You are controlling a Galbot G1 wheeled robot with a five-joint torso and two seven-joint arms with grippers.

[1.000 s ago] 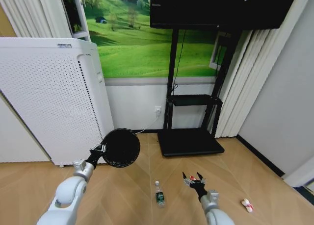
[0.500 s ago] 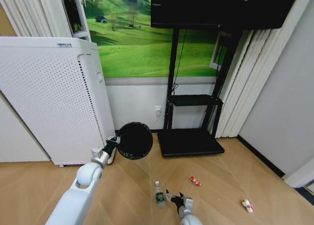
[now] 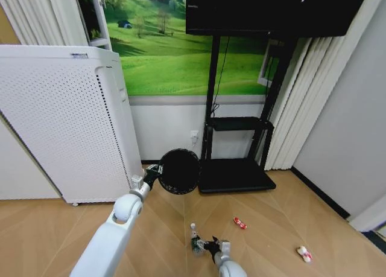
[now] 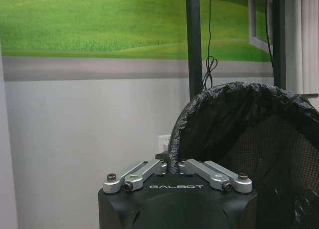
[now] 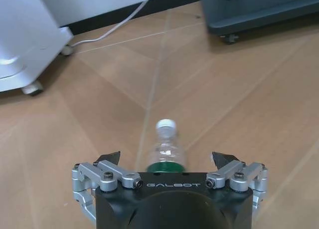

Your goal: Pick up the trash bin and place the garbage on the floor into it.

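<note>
While held aloft, one trash bin (image 3: 179, 171); three garbage pieces (image 3: 240, 222) below.

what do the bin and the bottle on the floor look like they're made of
Bin: apparently dark mesh, seen through its wrinkled, glossy black plastic bag; held by the left hand. Bottle: clear plastic with a white cap and green label, lying between the right hand's open fingers.

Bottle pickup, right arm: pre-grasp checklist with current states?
1. Right end effector open: ok.
2. Bottle between its fingertips: ok, centred.
3. Bottle lying flat on the floor: ok.
4. Fingers low enough to close on the bottle: cannot tell.
5. Left end effector shut on the trash bin rim, bin held up: ok.
6. Red wrapper and white-and-red piece away from the grasp: ok.
</note>
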